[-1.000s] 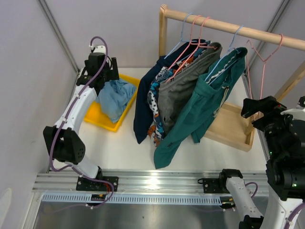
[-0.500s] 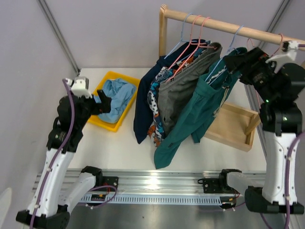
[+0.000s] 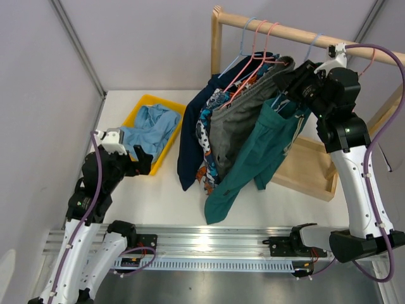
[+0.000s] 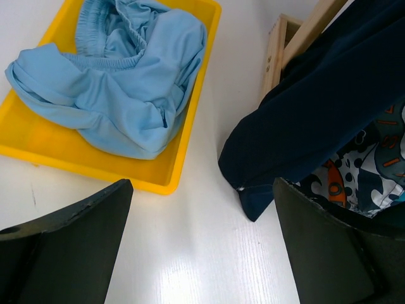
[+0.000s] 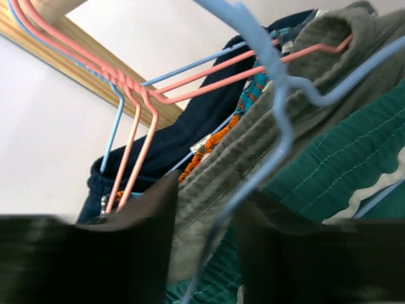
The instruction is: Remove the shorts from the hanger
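Left gripper (image 3: 138, 166) hovers near the worktop's left edge, just off the near end of the yellow tray (image 3: 171, 140). Its fingers (image 4: 69, 247) are spread wide with nothing between them. The tray sits toward the far-left corner, with the light blue shorts (image 4: 126, 95) crumpled inside it, off any hanger.

At mid worktop, four pairs hang from the wooden rail (image 3: 278, 30): navy shorts (image 3: 190, 145), patterned shorts (image 3: 205, 126), grey shorts (image 3: 237, 126) and teal shorts (image 3: 259, 152), bunched together and touching. The rack's wooden base (image 3: 310, 168) is toward the right edge.

Right gripper (image 5: 205, 253) is up at the top of the teal shorts. Its fingers are parted and the blue hanger (image 5: 278, 88) wire runs between them. I cannot tell whether they touch it.
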You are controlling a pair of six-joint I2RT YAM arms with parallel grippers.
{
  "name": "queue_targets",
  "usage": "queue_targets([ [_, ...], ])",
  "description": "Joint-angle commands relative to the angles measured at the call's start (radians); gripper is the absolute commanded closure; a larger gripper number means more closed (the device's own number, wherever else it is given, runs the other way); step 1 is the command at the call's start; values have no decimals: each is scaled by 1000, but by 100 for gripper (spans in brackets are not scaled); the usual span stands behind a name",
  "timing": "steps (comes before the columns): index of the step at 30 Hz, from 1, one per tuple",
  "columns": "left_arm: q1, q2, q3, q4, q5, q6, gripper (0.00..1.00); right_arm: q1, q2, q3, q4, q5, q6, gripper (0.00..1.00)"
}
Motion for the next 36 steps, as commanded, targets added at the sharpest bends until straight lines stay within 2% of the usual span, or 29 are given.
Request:
queue_targets([
  [1,-6,10,-5,39,37,-22,1,26,4,21,62,76,-6,76],
  [4,-6,1,-8,45,43,-19,1,49,-6,18,51,106,-12,100],
  [8,-20,4,8,59,101,2,1,65,-41,15,42,133,-28,100],
  [10,-95,20,27,66,84,2,1,71,-61,21,31,169,-42,100],
  [11,-140,49,78,71,45,-2,1,75,-83,29,27,177,-46,100],
  [12,-253,68,100,79,28,-2,1,74,-95,35,19,197,-45,100],
  [14,-396,109,204,120,-21,13,1,75,-113,51,18,206,-49,100],
  [15,-544,163,231,137,-84,27,1,75,-124,61,7,215,-49,100],
  [17,-680,238,323,166,-130,75,1,77,-124,87,-13,220,-48,100],
  [18,-786,325,417,198,-144,89,1,77,-120,113,-33,218,-46,100],
  [21,-912,450,532,276,-106,113,1,78,-118,151,-61,203,-39,100],
  [24,-963,582,603,390,-55,113,1,77,-126,167,-85,189,-25,100],
  [29,-992,793,760,448,44,103,1,78,-155,164,-96,160,-25,100],
  [36,-1040,947,821,520,49,93,1,78,-173,161,-110,146,-28,100],
])
